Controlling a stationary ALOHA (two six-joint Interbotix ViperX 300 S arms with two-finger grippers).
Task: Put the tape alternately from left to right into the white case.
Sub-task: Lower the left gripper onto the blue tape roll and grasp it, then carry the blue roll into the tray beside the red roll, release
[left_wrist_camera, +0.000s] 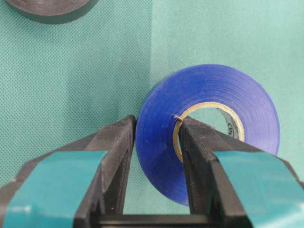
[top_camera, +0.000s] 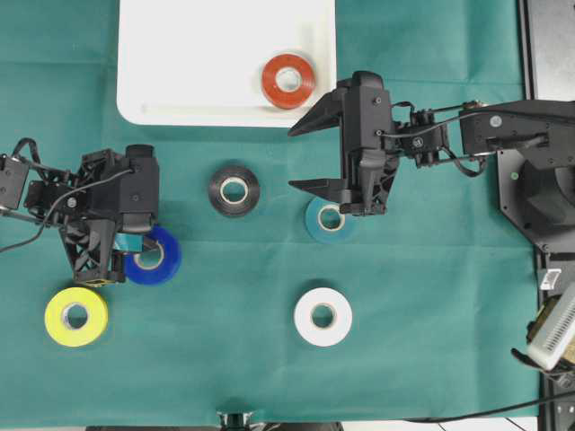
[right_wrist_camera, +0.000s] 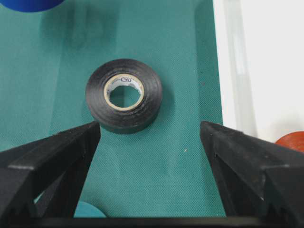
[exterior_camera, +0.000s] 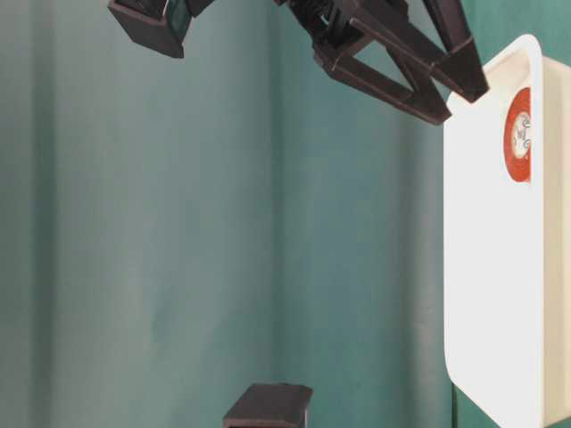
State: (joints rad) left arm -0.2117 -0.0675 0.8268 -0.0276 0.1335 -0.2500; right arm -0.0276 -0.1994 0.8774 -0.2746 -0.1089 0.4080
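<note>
The white case [top_camera: 180,72] lies at the back with a red tape roll [top_camera: 287,81] inside, near its right front corner. My left gripper [top_camera: 142,254] is shut on the blue tape [left_wrist_camera: 213,85]: one finger sits in its core hole and the other outside, pinching the wall [left_wrist_camera: 156,124]. This roll [top_camera: 160,260] is low over the cloth at the left. My right gripper [top_camera: 292,160] hangs open and empty in front of the case. Beyond its fingertips [right_wrist_camera: 149,127] lies the black tape [right_wrist_camera: 124,95]. A light blue roll [top_camera: 325,220] sits partly under the right gripper's body.
A yellow roll [top_camera: 76,316] lies at the front left and a white roll [top_camera: 322,316] at the front centre. The black tape [top_camera: 234,190] sits between the two arms. The case's rim [right_wrist_camera: 228,71] runs along the right wrist view. Green cloth covers the table [top_camera: 431,341].
</note>
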